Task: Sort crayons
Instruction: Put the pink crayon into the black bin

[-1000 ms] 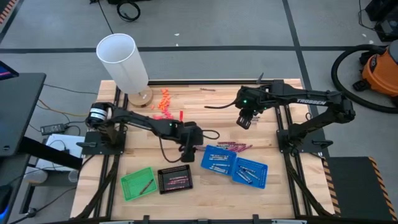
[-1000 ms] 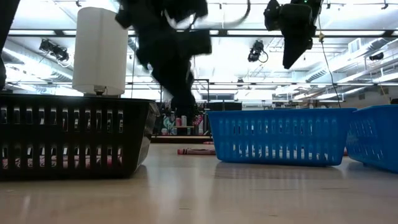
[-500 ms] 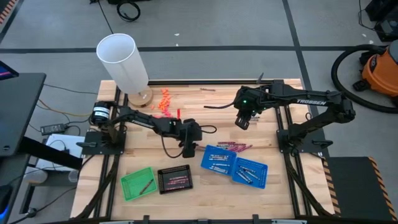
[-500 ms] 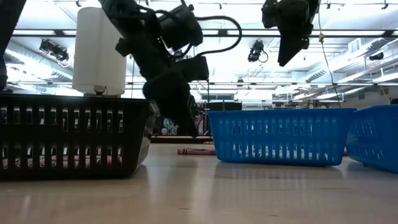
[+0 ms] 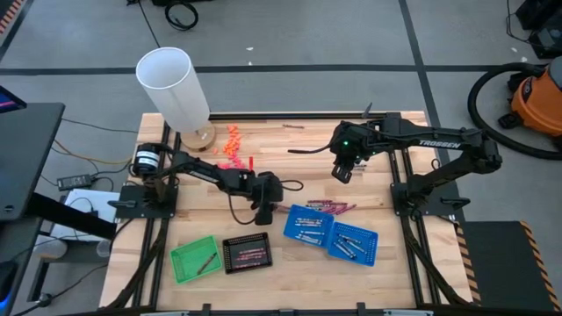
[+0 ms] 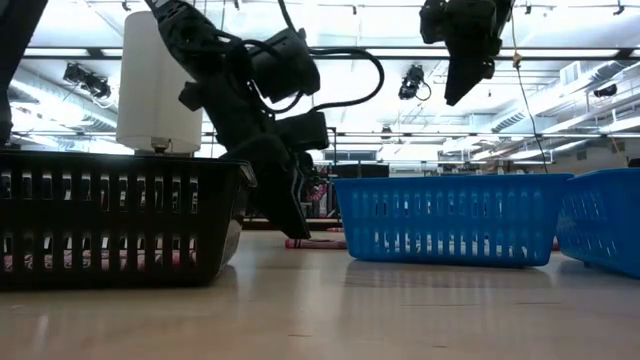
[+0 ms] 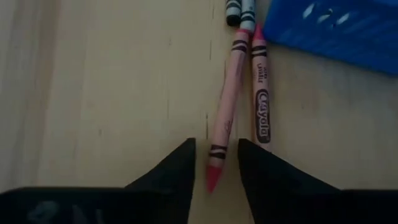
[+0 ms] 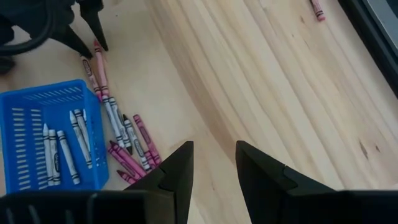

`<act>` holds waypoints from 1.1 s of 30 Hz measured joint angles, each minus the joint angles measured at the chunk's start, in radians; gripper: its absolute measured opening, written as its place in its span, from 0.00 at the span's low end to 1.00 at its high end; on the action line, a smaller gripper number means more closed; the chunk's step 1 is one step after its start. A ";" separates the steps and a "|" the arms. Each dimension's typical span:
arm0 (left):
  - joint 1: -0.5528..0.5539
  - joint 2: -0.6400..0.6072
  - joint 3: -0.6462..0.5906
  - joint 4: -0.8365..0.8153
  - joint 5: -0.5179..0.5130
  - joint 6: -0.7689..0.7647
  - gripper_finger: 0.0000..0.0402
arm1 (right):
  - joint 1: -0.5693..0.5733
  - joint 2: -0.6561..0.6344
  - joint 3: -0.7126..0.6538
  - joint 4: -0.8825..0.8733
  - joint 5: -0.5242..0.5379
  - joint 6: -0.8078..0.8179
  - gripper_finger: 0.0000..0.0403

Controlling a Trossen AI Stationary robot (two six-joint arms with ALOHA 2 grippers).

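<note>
A pink crayon (image 7: 225, 106) lies flat on the wooden table beside a darker pink one (image 7: 260, 93), close to a blue basket (image 7: 336, 28). My left gripper (image 7: 216, 146) is low over the table (image 6: 300, 232), open. Its fingers stand on either side of the pink crayon's pointed end without touching it. More loose crayons (image 5: 329, 207) lie along the far side of that blue basket (image 5: 307, 226), which holds grey ones. My right gripper (image 5: 342, 173) hangs high and open (image 8: 214, 149) with nothing between its fingers.
A second blue basket (image 5: 353, 242), a black basket (image 5: 247, 254) and a green basket (image 5: 194, 259) stand near the front edge. A white cylinder (image 5: 173, 88) and a heap of orange-pink pieces (image 5: 232, 145) are at the back left. One crayon (image 5: 292, 126) lies at the far edge.
My left gripper has come down toward the table and a little toward its far edge, ending low over the crayons beside the blue basket. My right gripper has kept still.
</note>
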 joint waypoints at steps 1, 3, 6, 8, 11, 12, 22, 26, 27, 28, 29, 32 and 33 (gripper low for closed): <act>0.000 0.000 0.000 -0.002 0.000 -0.001 0.31 | 0.000 0.000 0.000 0.000 0.000 0.000 0.32; 0.000 0.014 0.003 -0.001 0.000 -0.002 0.27 | 0.000 0.000 0.000 0.000 -0.004 0.000 0.32; 0.000 0.016 0.003 -0.002 -0.001 -0.003 0.21 | 0.000 0.000 0.000 0.000 -0.025 -0.004 0.32; 0.001 0.016 0.003 0.000 -0.002 -0.003 0.16 | 0.000 0.000 0.000 -0.003 -0.026 -0.012 0.32; 0.003 0.017 0.002 0.001 -0.008 -0.011 0.09 | 0.000 0.000 0.000 -0.004 -0.026 -0.020 0.32; 0.005 0.018 0.002 0.001 -0.009 -0.018 0.07 | 0.000 0.000 0.000 -0.004 -0.026 -0.022 0.32; 0.007 -0.084 -0.005 -0.011 -0.135 -0.077 0.03 | -0.017 0.000 0.000 -0.009 -0.025 -0.030 0.32; 0.005 -0.159 -0.004 -0.022 -0.180 -0.075 0.03 | -0.025 0.000 0.000 -0.007 -0.021 -0.019 0.32; 0.005 -0.180 -0.005 -0.026 -0.191 -0.074 0.03 | -0.026 0.000 0.000 -0.007 -0.021 -0.017 0.32; 0.005 -0.205 -0.005 -0.031 -0.200 -0.074 0.03 | -0.028 0.000 0.000 -0.007 -0.021 -0.011 0.32; 0.006 -0.227 -0.004 -0.035 -0.216 -0.074 0.03 | -0.029 0.000 0.000 -0.007 -0.021 -0.004 0.32; 0.004 -0.287 -0.003 -0.050 -0.223 -0.067 0.03 | -0.031 0.000 0.000 -0.010 -0.012 0.023 0.32; -0.001 -0.306 -0.003 -0.049 -0.224 -0.066 0.03 | -0.031 0.000 0.000 -0.010 -0.002 0.033 0.32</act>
